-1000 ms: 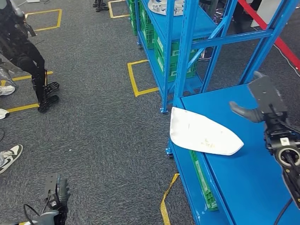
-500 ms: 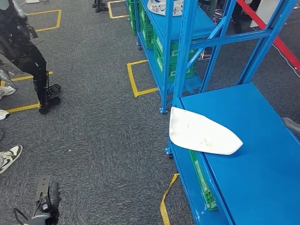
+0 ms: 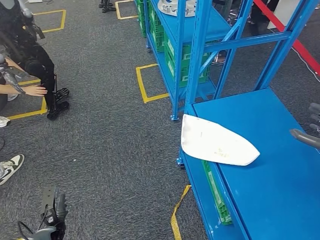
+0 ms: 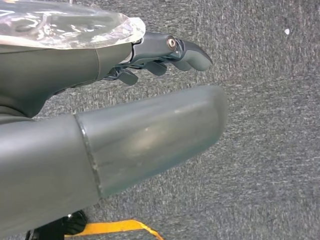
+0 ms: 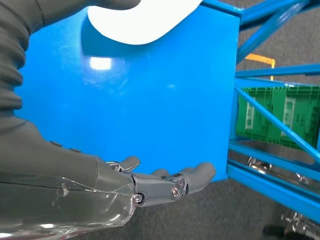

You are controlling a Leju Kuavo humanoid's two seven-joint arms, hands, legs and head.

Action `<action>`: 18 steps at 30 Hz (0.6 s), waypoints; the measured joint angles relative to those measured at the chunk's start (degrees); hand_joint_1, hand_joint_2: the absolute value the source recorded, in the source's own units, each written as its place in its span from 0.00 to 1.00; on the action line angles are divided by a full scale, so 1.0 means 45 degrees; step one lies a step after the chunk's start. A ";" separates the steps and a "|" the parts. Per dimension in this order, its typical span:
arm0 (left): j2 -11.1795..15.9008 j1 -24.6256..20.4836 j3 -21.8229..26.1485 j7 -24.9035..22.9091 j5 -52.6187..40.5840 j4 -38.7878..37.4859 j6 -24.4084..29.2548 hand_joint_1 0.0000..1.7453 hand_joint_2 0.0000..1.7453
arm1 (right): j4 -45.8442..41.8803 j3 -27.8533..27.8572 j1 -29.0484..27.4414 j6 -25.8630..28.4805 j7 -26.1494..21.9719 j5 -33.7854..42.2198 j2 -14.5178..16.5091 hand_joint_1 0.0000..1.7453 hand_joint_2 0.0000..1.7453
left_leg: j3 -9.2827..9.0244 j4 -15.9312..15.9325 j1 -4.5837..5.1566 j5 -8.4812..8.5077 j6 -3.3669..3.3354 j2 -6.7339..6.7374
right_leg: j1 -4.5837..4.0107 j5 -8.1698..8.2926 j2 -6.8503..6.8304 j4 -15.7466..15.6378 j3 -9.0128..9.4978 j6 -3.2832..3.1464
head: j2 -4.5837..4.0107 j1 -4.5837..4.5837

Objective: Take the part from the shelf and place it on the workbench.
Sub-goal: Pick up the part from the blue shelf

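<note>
At the far left of the head view a black humanoid robot stood on the grey carpet floor (image 3: 105, 150), beside yellow tape marks (image 3: 145, 85). The left hand (image 3: 56, 210) hung low over that floor; in the left wrist view its fingers (image 4: 170, 50) lay straight and apart from the thumb, holding nothing.

The part (image 3: 215, 142) was a flat white shell, broad and squared at one end and tapering to a rounded point at the other, with a few faint yellowish specks near its middle. It lay on the blue table (image 3: 271, 185), at the corner nearest the blue shelf (image 3: 188, 55), its broad end overhanging the table's edge. Its long axis ran across the head view, the tip pointing right.

The right hand (image 3: 307, 132) sat at the right edge of that view, over the table's edge. The right wrist view showed what the head view cut off: extended, slack fingers (image 5: 170, 182) holding nothing, the part (image 5: 143, 17) well apart from them, and green crates (image 5: 279, 115) under the shelf.
</note>
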State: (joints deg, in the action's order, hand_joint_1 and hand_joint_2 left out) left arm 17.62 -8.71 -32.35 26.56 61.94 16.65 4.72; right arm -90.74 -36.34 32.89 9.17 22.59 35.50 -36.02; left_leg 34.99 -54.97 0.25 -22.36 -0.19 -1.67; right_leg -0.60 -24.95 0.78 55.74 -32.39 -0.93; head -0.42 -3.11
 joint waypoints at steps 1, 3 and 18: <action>-0.0011 -0.0005 0.0000 0.0000 0.0000 0.0000 -0.0002 0.00 0.00 | 0.0059 -0.0081 0.0040 -0.0013 -0.0022 0.0062 0.0000 0.00 1.00 | 0.0000 0.0000 0.0000 0.0000 0.0000 -0.0002 | 0.0000 0.0000 -0.0002 0.0000 0.0000 0.0001 | 0.0000 0.0000; -0.0027 -0.0007 0.0000 0.0000 0.0000 0.0000 -0.0004 0.00 0.00 | 0.0166 -0.0226 0.0114 -0.0027 -0.0047 0.0112 0.0000 0.00 1.00 | 0.0001 0.0000 0.0001 0.0000 0.0000 -0.0003 | 0.0001 -0.0001 -0.0003 0.0000 0.0001 0.0001 | 0.0000 0.0000; -0.0124 -0.0027 0.0002 -0.0015 0.0000 0.0000 -0.0004 0.00 0.00 | 0.1053 -0.1315 0.0598 -0.0233 -0.0545 0.1690 0.0094 0.00 1.00 | 0.0002 0.0000 0.0001 0.0000 0.0000 -0.0014 | 0.0000 -0.0001 -0.0012 0.0000 0.0006 0.0001 | 0.0000 0.0000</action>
State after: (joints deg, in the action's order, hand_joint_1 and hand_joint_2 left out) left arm 17.06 -8.84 -32.34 26.49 61.94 16.65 4.70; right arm -86.01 -42.26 35.58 8.13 20.14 43.10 -35.60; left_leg 35.00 -54.97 0.25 -22.36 -0.19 -1.73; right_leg -0.60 -24.96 0.73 55.74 -32.36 -0.93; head -0.42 -3.11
